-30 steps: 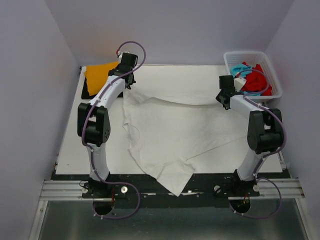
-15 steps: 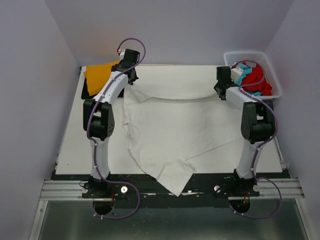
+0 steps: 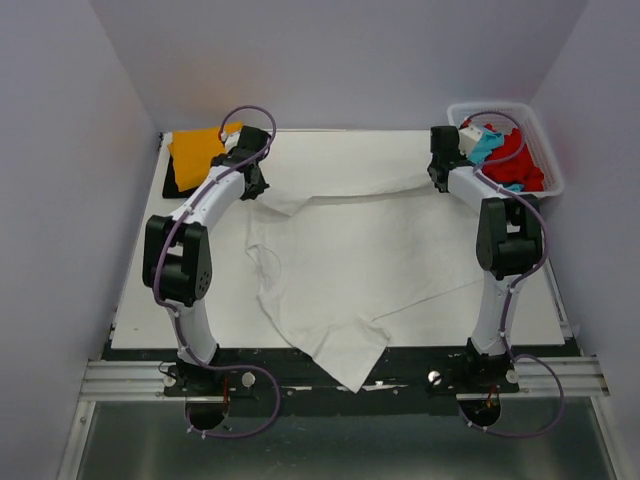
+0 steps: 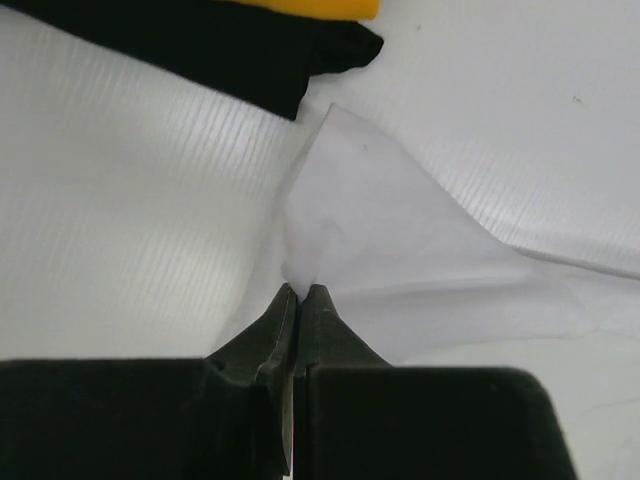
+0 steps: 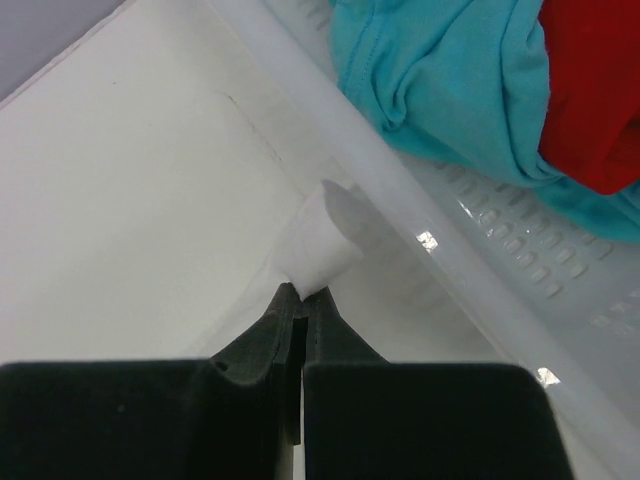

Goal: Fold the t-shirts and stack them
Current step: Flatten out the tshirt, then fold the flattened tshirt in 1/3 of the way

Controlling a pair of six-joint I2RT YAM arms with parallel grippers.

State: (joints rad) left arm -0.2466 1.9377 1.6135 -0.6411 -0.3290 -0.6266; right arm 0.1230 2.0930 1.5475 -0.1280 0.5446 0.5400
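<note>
The white t-shirt (image 3: 340, 260) is gripped at one corner by the closed left pincer (image 4: 300, 290). Another corner is clamped in the right pincer (image 5: 302, 293) (turquoise t-shirt (image 5: 440, 80) just beyond).

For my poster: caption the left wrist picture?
Left gripper pinches the white t-shirt near a black shirt and an orange shirt.

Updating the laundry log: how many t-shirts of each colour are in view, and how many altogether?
white t-shirt: 1
orange t-shirt: 1
black t-shirt: 1
red t-shirt: 1
turquoise t-shirt: 1
Total: 5
</note>
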